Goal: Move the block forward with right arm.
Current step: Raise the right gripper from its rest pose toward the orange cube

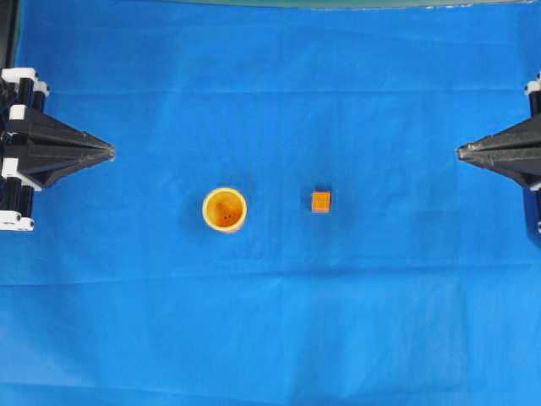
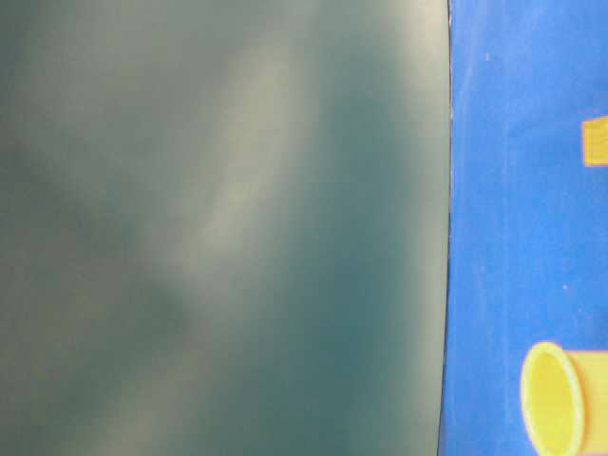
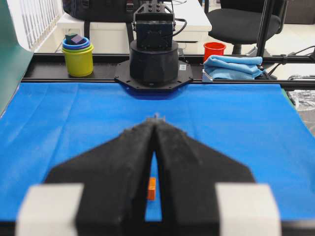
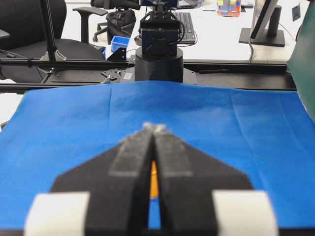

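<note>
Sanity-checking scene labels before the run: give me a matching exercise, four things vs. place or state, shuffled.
Column 1:
1. block
2. cup
3. left claw
4. right claw

Column 2:
A. shut, at the right edge of the overhead view
B. upright on the blue cloth, left of centre
C. shut, at the left edge of the overhead view
D. on the cloth just right of centre, touched by nothing

Pairs: 1-D, 2-B, 3-C, 4-A
</note>
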Action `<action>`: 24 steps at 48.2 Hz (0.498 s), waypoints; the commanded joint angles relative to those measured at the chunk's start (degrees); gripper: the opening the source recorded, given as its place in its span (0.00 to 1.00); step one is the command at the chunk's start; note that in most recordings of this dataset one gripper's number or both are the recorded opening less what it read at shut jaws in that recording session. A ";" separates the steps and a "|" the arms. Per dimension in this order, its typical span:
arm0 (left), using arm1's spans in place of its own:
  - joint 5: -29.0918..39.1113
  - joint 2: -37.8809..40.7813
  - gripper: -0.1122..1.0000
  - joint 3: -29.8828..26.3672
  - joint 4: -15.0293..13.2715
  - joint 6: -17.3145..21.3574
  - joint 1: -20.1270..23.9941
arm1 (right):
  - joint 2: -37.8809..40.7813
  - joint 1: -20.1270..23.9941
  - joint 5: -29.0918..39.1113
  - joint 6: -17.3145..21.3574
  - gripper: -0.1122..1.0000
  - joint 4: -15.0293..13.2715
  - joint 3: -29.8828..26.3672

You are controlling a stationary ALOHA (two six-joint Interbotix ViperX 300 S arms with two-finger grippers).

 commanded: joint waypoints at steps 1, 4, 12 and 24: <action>0.53 0.79 0.10 -2.55 0.26 -0.35 0.18 | 0.26 0.18 -0.26 0.53 0.10 0.26 -1.41; 1.67 0.88 0.14 -3.34 0.26 -0.35 0.18 | 0.44 0.18 1.85 0.88 0.10 0.26 -2.81; 6.68 1.05 0.12 -3.69 0.26 -0.53 0.18 | 2.20 0.18 14.06 3.08 0.10 0.35 -8.26; 7.56 1.14 0.12 -3.78 0.26 -1.05 0.18 | 8.88 -0.79 27.95 12.39 0.10 0.26 -17.23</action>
